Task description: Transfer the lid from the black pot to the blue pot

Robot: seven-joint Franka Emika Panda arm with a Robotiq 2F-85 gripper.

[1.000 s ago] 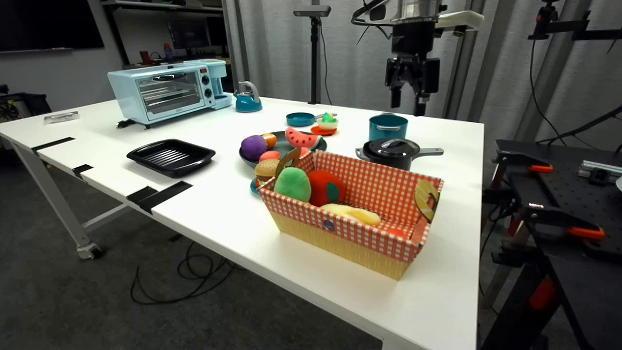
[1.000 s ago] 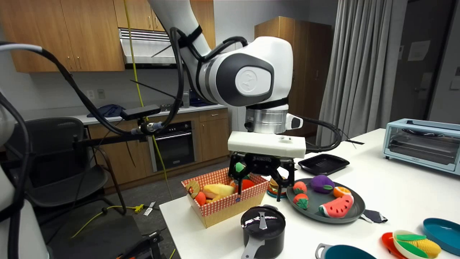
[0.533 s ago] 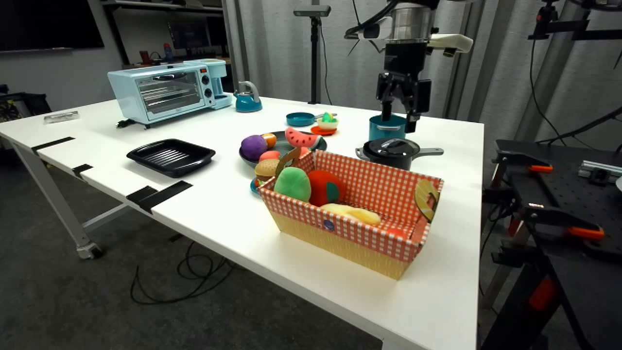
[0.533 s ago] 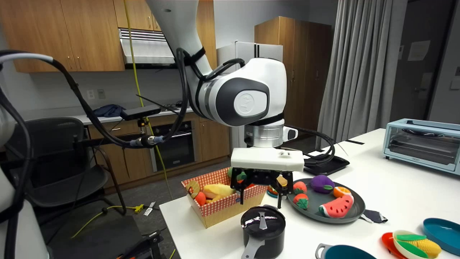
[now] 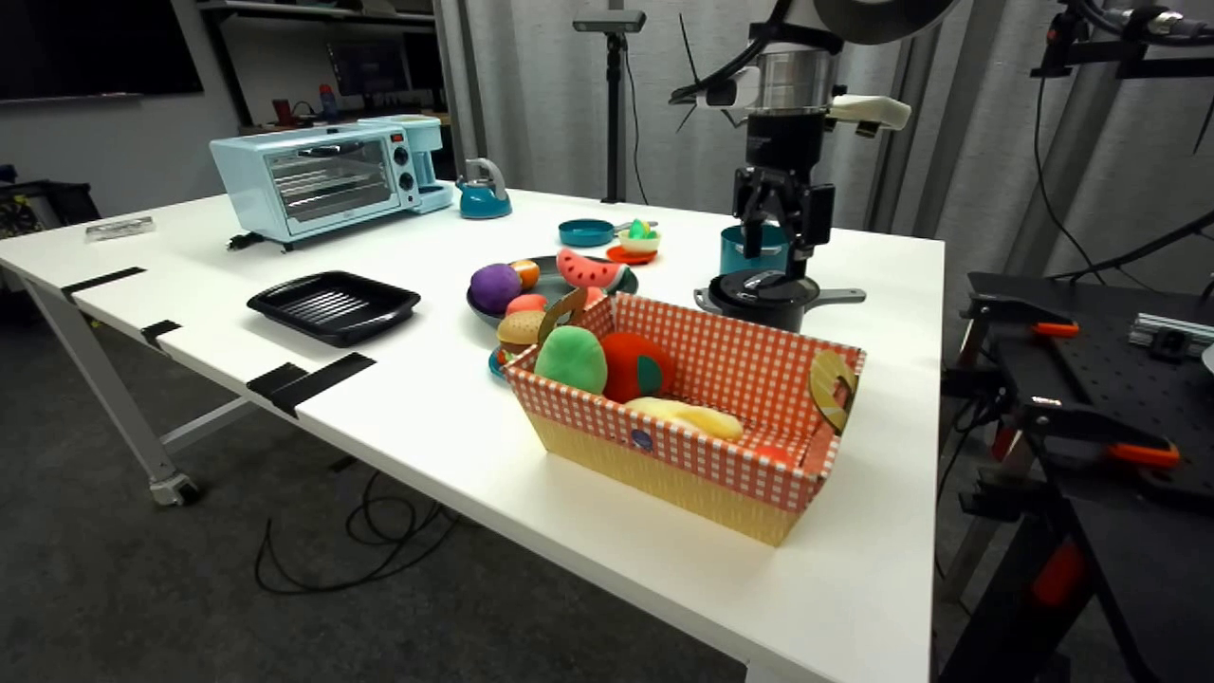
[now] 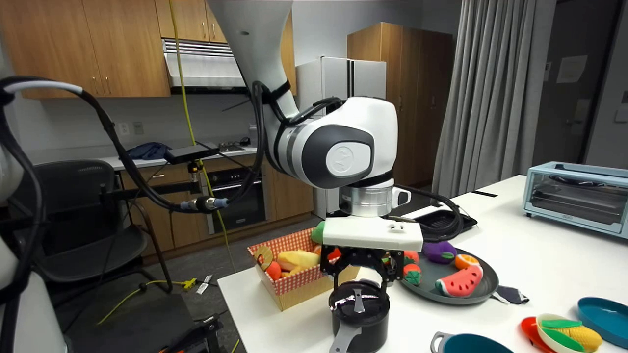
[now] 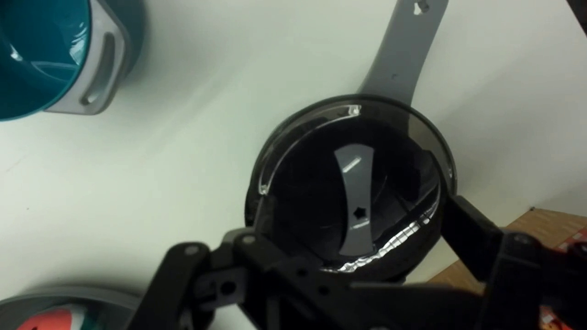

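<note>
The black pot (image 5: pixel 759 315) stands on the white table with a grey side handle; it also shows in an exterior view (image 6: pixel 374 333). Its see-through lid (image 6: pixel 343 300) lies on it, with a grey bar handle (image 7: pixel 359 197) across the top in the wrist view. My gripper (image 6: pixel 359 289) is open, pointing down right over the lid. In the wrist view the gripper (image 7: pixel 357 208) has one finger on each side of the bar handle, near the lid's rim. I cannot tell whether the fingertips touch the lid. The blue pot (image 7: pixel 41 55) stands uncovered beside the black pot, also in an exterior view (image 5: pixel 738 254).
The red checkered basket (image 5: pixel 654 465) with toy food stands close to the black pot. A grey plate (image 6: pixel 434 273) of toy fruit is on its other side. A teal pan (image 6: pixel 606 314) and a black grill tray (image 5: pixel 332 308) lie farther off.
My gripper has come down and slightly across, from well above the pots to just over the black pot's lid. It stays open. The pots and lid have not moved.
</note>
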